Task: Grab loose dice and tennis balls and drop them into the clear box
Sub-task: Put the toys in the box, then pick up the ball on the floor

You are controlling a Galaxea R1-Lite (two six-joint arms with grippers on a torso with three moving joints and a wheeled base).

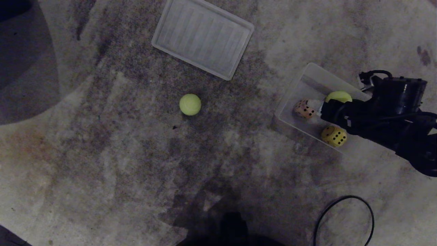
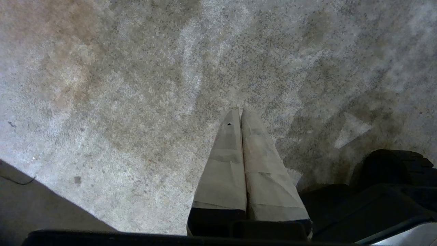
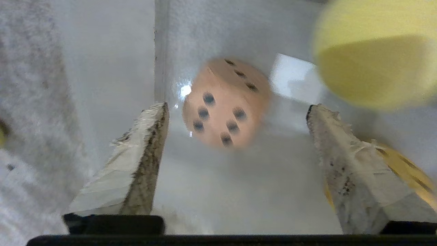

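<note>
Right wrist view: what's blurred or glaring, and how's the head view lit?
Right wrist view: beige-pink die smeared with a glare spot beside it on the clear box; tennis ball out of focus; open fingers sharp. Head view: dim, the base's shadow falls on the carpet at the near edge.

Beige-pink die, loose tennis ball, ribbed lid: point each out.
beige-pink die (image 3: 226,103), right wrist view, five-pip face.
loose tennis ball (image 1: 190,104), head view, centre of the ball.
ribbed lid (image 1: 202,36), head view, middle of its ribbed panel.

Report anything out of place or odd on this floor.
One tennis ball lies loose on the carpet, away from the clear box. The ribbed lid lies off the box, apart. Nothing looks spilled or damaged.
</note>
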